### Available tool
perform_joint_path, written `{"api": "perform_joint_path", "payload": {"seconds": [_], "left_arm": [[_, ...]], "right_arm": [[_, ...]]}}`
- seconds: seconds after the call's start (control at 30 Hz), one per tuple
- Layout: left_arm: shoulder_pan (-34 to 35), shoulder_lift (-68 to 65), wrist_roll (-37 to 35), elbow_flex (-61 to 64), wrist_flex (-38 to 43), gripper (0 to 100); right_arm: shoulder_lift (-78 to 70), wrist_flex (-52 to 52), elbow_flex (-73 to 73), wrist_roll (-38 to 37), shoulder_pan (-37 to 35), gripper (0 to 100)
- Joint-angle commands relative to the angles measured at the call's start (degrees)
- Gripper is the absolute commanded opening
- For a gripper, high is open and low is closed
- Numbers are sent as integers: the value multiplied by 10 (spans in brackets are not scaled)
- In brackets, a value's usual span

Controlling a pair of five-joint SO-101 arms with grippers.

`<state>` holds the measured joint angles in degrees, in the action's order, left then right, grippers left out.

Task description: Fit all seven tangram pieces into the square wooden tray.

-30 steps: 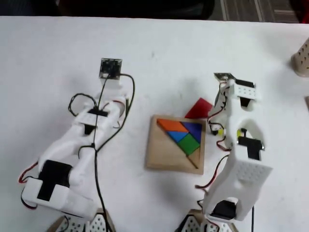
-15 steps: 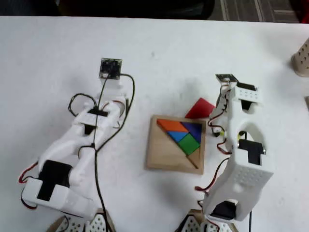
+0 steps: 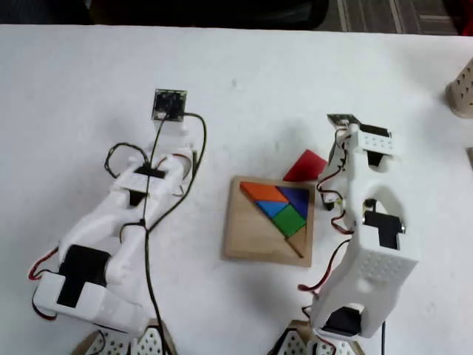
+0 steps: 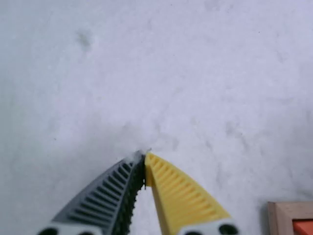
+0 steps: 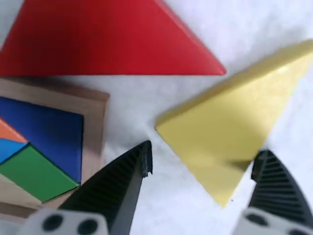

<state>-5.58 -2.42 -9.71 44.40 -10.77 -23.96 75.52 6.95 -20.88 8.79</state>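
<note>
The left arm (image 3: 111, 222) is white; it lies long and low, going from the near side on the left up toward the middle. The left end effector (image 4: 145, 157) is closed tight; it has a grey finger (image 4: 105, 196) and a yellow finger (image 4: 181, 196) pressed side by side, so the tips meet in one point; nothing is between them. The right arm (image 3: 369, 259) is white too; it stands taller and bends over at the top, with its wrist pointing down. The right end effector (image 5: 203, 154) is open wide; its two black fingers (image 5: 117, 181) have little ridges and sit far apart.
</note>
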Motion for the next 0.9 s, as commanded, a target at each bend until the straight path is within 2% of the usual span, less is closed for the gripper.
{"api": "perform_joint_path", "payload": {"seconds": [0.0,0.33,0.57,0.87], "left_arm": [[-14,2,5,-34,17,28],[-14,2,5,-34,17,28],[-14,2,5,-34,17,28],[-19,2,5,-33,17,28]], "right_arm": [[36,9,-17,47,-16,329],[-53,14,-144,104,-11,316],[-143,93,-229,80,0,316],[-130,83,-232,76,-4,317]]}}
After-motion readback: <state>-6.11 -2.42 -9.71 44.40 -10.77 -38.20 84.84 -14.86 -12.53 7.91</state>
